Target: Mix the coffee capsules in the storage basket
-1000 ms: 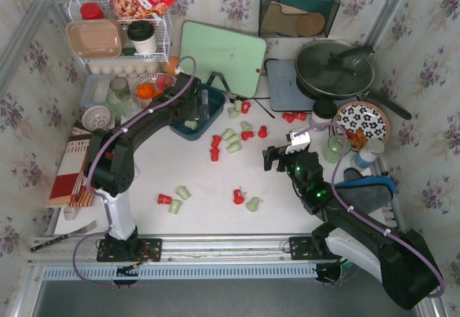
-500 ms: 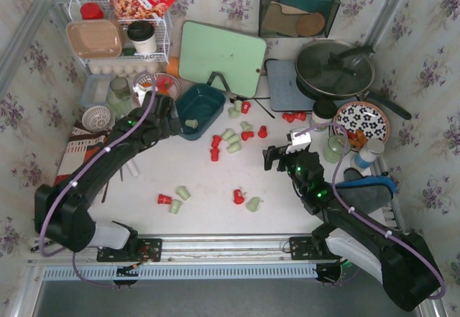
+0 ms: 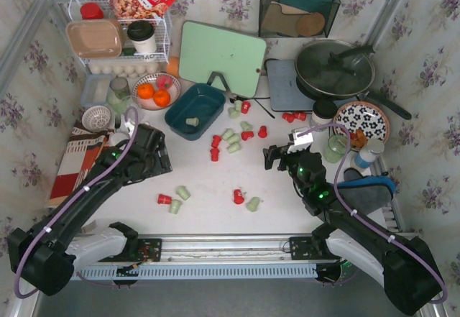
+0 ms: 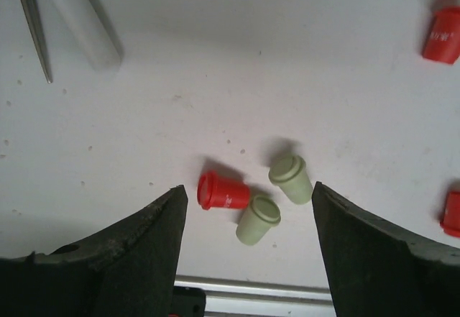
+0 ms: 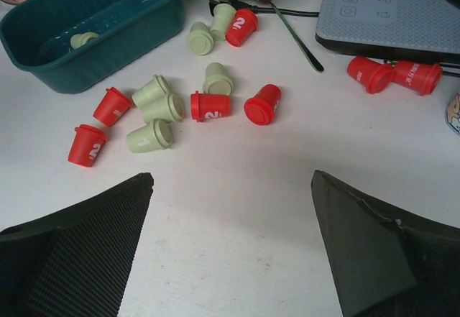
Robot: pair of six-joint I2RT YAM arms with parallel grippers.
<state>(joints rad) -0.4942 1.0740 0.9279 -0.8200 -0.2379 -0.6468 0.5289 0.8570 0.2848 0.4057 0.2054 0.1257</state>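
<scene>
Hovering the left gripper point(image 4: 248, 190) and right gripper point(image 5: 231, 179) spread and empty, I'm counting one green capsule point(image 3: 191, 122) in the basket point(image 3: 207, 103) — the rest are lying on the table point(image 3: 208, 182).

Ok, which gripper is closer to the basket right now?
Left. The left gripper hangs just on the near side of the basket, off its left corner. The right gripper is farther away to the basket's right, beyond the scattered capsules.

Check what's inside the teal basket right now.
One pale green capsule lies in the storage basket; no red ones. Its near wall hides some floor from the right wrist; the top view shows the rest bare.
</scene>
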